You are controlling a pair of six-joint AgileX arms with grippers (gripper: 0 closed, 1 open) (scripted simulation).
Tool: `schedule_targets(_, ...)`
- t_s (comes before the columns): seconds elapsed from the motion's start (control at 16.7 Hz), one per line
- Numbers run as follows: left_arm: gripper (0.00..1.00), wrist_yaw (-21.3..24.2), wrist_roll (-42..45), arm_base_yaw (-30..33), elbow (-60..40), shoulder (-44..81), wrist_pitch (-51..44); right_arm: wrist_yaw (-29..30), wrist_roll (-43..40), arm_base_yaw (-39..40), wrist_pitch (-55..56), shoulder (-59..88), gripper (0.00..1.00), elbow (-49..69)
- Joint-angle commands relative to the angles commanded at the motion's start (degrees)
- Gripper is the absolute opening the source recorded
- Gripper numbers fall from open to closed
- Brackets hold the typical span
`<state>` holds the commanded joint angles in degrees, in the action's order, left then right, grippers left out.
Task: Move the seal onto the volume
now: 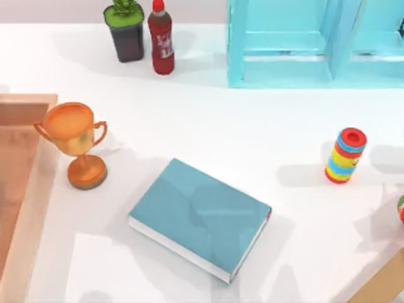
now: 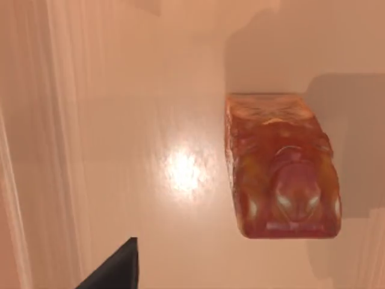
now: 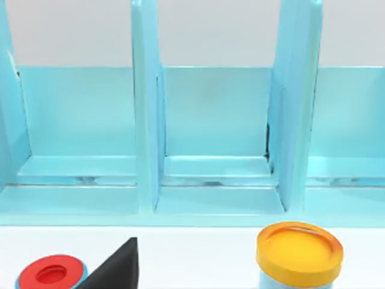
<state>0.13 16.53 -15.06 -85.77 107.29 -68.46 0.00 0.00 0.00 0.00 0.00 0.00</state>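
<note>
Presently I log: turquoise shelf unit (image 1: 303, 44) at the table's far right; the volume (image 1: 201, 216) flat at table centre; orange trophy (image 1: 79, 142) left of it; the seal (image 2: 281, 168) on a tan surface beneath my left wrist camera. Whether either gripper's fingers are parted, I cannot tell.

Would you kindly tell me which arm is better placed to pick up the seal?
Left, probably. Its wrist view looks down on the seal lying on a tan wooden surface, while the right wrist view faces the turquoise shelf unit, away from it.
</note>
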Motion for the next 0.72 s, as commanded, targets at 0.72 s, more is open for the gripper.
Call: schedule_targets(0.72,1.0,0.08,0.38,-0.33,13.3,5.53,19.04,0.0,0.0,0.0,0.0,0.0,1.0,0.0)
